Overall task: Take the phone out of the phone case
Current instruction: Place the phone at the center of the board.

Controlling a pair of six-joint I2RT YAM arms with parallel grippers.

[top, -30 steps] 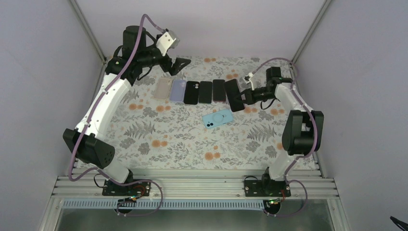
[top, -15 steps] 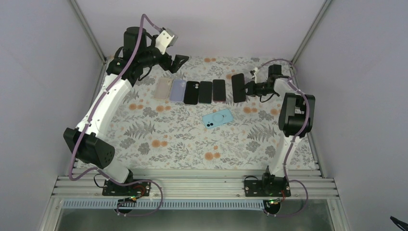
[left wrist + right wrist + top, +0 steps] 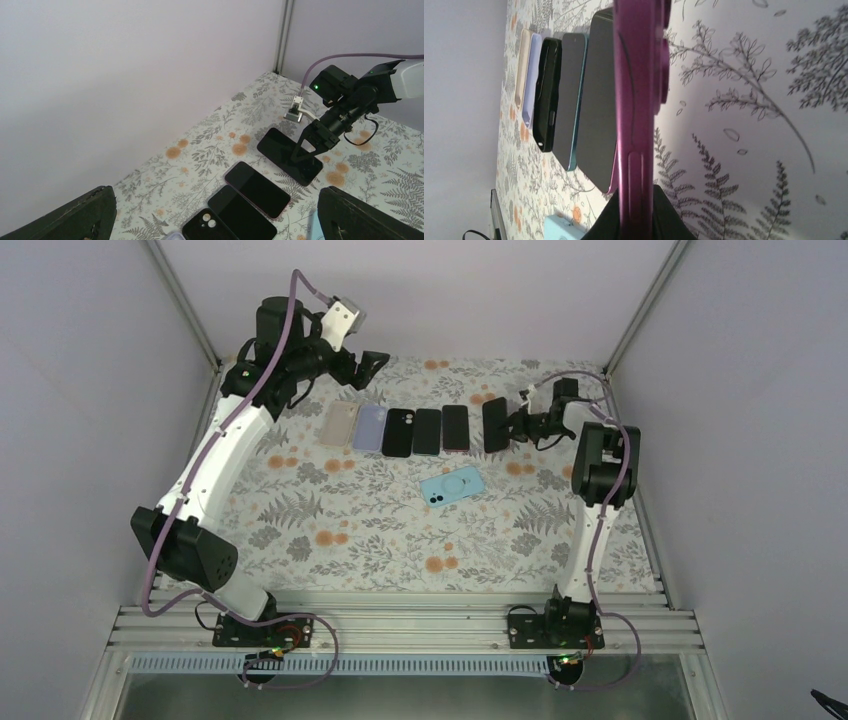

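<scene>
Light-blue case [image 3: 452,485] lies alone on the table [image 3: 330,530], nearer than the row [image 3: 400,430] of phones and cases. At the row's right end, right claw [image 3: 512,427] is pinched almost closed on the edge of the magenta-rimmed phone [image 3: 494,424], screen dark; can't tell if it touches the table. Far left, left claw [image 3: 362,370] is spread wide, gripping nothing, above the row.

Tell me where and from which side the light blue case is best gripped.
Likely across its two long edges, from straight above: the light blue case lies flat, back up, apart from the far row, so both edges are free.
</scene>
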